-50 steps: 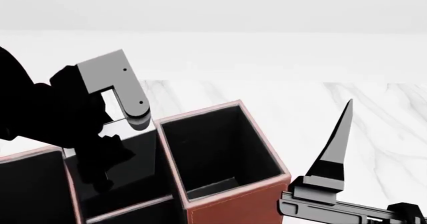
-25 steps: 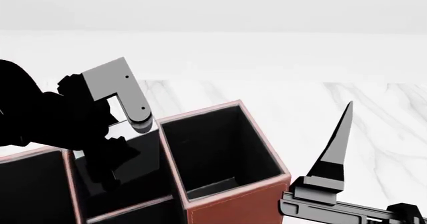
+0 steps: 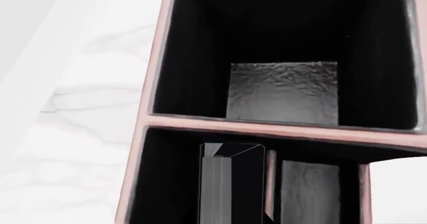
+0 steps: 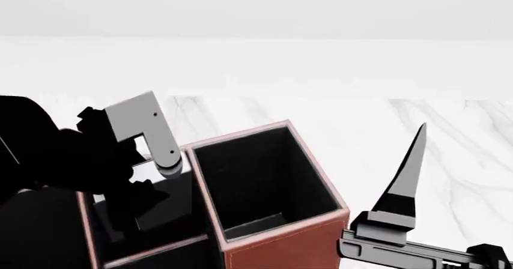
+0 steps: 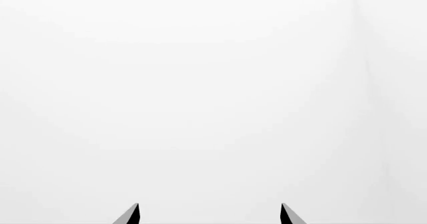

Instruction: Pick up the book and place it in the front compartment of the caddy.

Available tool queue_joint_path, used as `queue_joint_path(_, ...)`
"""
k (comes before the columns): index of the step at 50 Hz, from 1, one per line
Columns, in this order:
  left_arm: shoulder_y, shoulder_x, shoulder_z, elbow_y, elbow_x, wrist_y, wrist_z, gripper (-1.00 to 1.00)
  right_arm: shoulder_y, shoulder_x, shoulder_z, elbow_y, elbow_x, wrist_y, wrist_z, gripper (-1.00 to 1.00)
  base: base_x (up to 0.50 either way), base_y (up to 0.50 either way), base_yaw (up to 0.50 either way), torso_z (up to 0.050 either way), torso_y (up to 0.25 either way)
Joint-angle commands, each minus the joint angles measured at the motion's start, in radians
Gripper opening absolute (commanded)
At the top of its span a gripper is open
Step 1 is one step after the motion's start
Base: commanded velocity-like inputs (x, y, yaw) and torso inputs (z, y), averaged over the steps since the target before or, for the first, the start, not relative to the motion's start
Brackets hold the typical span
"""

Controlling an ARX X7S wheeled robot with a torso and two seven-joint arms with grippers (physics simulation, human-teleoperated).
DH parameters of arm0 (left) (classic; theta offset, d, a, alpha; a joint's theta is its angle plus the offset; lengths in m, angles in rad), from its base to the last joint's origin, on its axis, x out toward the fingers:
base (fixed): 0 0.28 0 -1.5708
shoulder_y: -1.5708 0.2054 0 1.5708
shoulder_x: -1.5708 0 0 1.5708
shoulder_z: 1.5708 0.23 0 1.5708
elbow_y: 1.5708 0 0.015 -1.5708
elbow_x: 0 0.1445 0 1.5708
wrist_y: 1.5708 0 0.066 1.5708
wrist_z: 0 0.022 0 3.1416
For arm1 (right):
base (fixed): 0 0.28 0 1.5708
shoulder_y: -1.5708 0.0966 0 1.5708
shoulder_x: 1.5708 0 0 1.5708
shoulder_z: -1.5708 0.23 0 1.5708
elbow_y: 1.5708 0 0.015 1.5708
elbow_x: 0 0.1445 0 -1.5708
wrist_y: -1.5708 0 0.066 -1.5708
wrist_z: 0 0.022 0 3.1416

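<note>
We've got our left gripper (image 4: 132,212) down inside the big reddish-brown leather-look caddy (image 4: 280,245), in the narrow slot beside the large square compartment. The thin black book (image 3: 232,184) sits upright in that slot, right below the wrist camera, but honestly can't tell if the fingers are clamped on it. Our right gripper (image 5: 208,215) is spread wide, holding nothing, off to the side over the white marble table (image 4: 449,137).
</note>
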Motion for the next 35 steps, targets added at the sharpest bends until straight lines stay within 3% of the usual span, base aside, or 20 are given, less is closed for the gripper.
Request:
queue_joint_path(1,0.005,0.014,-0.001,-0.045,0.036,0.052,0.009,-1.00,-0.005,0.003,0.002,0.006,0.002,-0.006,0.002,1.00,0.00,0.00,0.00,0.000,0.000)
queue_joint_path(35,0.087,0.076,0.023,-0.252,0.099,0.204,0.081,-1.00,-0.023,0.016,0.024,0.019,0.010,-0.028,0.009,1.00,0.00,0.00,0.00,0.001,0.001)
